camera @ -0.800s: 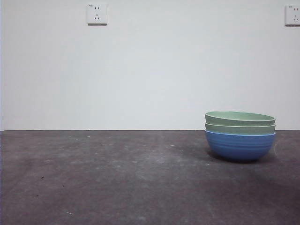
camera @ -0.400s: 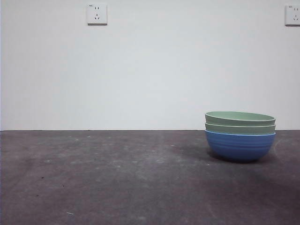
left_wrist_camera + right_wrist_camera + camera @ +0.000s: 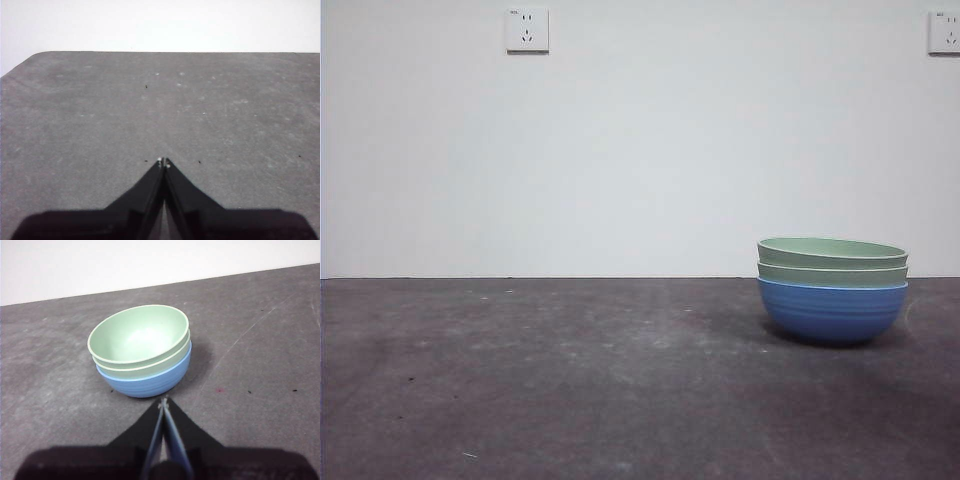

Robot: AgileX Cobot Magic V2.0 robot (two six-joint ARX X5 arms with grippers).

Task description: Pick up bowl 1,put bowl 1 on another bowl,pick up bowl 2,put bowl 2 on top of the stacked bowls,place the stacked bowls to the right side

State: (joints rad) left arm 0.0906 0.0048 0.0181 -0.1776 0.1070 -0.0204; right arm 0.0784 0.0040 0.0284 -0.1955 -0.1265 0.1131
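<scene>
**Bowls stacked and parked on the right, both grippers clear**

Stack (image 3: 832,290) sits on the right side of the table (image 3: 570,380), toward the far edge near the wall, with the blue bowl (image 3: 831,312) at the bottom and the two green bowls (image 3: 831,260) nested in it. Across the last second I see no change at all in the front view: the stack has not shifted, tipped or settled, and no arm shows there.

From my right wrist camera, the right gripper (image 3: 163,402) hangs just beside the stack on its near side, not touching it. Its jaws are pressed together at the tips and hold nothing. The top green bowl looks slightly tilted in the one below from here, but the nesting reads as sound.

My left gripper (image 3: 163,162) is over bare table well away from the bowls, jaws likewise closed tip to tip and empty.

Since nothing is moving and the stack stands free on the right, I judge every step of the task done: both green bowls are on the blue one and the pile is placed. All that seems left is to bring the arms to rest.
</scene>
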